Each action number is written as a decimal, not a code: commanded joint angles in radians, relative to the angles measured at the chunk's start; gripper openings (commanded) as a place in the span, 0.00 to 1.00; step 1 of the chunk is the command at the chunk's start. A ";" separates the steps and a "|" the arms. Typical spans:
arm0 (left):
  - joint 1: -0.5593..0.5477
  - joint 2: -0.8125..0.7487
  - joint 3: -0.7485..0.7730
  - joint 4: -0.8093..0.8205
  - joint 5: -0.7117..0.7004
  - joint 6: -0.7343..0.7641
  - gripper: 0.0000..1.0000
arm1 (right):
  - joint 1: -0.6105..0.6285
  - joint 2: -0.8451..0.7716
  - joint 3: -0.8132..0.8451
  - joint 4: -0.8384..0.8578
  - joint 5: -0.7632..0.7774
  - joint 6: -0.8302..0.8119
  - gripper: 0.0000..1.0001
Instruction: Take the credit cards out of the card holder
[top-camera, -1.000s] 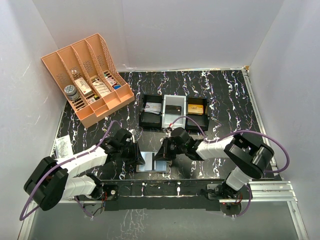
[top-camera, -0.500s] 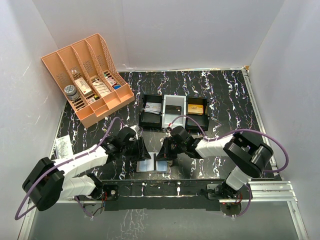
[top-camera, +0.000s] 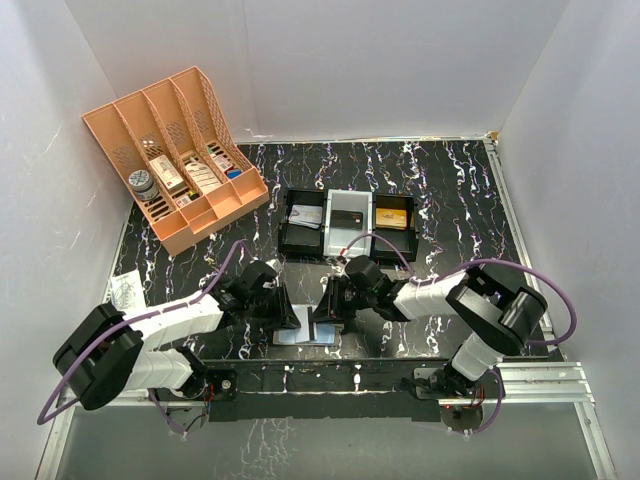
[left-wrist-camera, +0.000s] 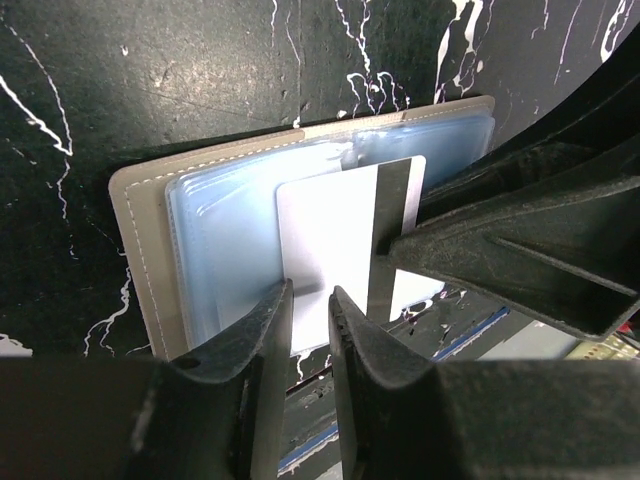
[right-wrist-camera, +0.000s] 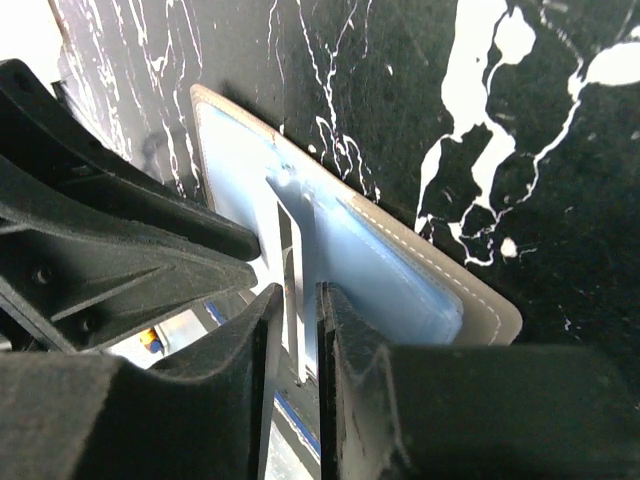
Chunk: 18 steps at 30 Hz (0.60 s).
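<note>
The card holder (top-camera: 300, 334) lies open at the table's near edge, with a grey-beige border (left-wrist-camera: 140, 260) and blue plastic sleeves (right-wrist-camera: 400, 270). A white credit card (left-wrist-camera: 330, 240) with a black stripe sticks out of a sleeve toward the near edge. My right gripper (right-wrist-camera: 293, 295) is slightly open around this card, which shows edge-on (right-wrist-camera: 296, 255) between its fingers (left-wrist-camera: 500, 250). My left gripper (left-wrist-camera: 310, 290) hovers over the holder's left half and the card. Its jaws are nearly together with nothing between them. In the top view the left gripper (top-camera: 288, 318) and the right gripper (top-camera: 322, 315) meet over the holder.
A black three-compartment tray (top-camera: 283, 240) holding cards stands just behind the grippers. An orange lattice organiser (top-camera: 180, 150) with boxes sits at the back left. A printed slip (top-camera: 125, 290) lies at the left edge. The table edge and rail are right below the holder.
My left gripper has moved slightly right over the holder's left half. My right gripper has stayed at the holder's right half, shifting only slightly.
</note>
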 joint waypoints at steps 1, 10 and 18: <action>-0.008 0.001 -0.058 -0.071 -0.023 -0.003 0.21 | -0.005 -0.016 -0.052 0.165 -0.035 0.074 0.20; -0.008 0.011 -0.027 -0.115 -0.027 0.023 0.20 | -0.003 0.018 -0.058 0.259 -0.093 0.072 0.18; -0.007 -0.013 -0.023 -0.137 -0.038 0.021 0.19 | 0.023 0.030 -0.020 0.194 -0.044 0.039 0.23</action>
